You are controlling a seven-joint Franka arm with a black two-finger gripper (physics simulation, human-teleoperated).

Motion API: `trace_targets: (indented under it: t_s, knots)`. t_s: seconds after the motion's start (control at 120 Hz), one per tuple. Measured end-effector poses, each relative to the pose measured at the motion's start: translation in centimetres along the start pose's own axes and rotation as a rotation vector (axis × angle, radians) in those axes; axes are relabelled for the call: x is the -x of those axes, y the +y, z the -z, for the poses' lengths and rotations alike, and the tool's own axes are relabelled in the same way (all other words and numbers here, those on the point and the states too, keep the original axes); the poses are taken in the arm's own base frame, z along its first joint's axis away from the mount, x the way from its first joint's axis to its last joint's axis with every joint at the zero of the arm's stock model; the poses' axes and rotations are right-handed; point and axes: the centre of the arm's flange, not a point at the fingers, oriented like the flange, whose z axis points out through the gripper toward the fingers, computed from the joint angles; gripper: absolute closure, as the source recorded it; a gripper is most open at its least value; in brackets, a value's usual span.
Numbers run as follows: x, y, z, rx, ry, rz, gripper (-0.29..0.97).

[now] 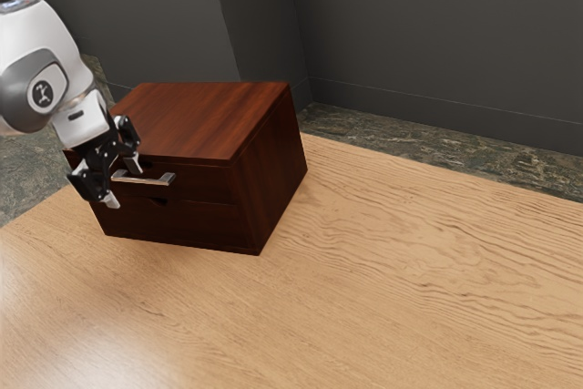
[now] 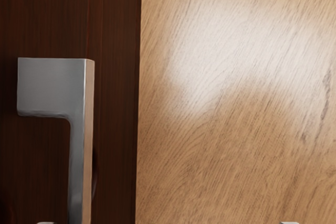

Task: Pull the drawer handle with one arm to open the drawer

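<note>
Light wood-grain table (image 1: 383, 298) up front, with a shiny patch at lower left. At mid-left sits the dark wooden cabinet (image 1: 209, 116) with the silver drawer handle (image 1: 150, 178) on its left face. The gripper (image 1: 118, 175) is right at it, fingers spread, not clamping. Behind: mottled stone floor (image 1: 437, 143), dark grey walls (image 1: 437, 25).

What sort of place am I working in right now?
Probably a plain indoor room, rendered in simulation: a light wooden table, dark grey walls meeting at a corner, and a mottled stone floor. A small dark wooden drawer cabinet stands on the table.
</note>
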Motion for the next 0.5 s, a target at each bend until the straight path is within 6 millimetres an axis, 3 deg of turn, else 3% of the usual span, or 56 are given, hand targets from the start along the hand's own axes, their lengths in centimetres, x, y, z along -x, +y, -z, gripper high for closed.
trace_targets:
  t_s: [0.5]
  knots:
    - [0.43, -0.01, -0.9, -0.025, -0.003, 0.002, 0.2]
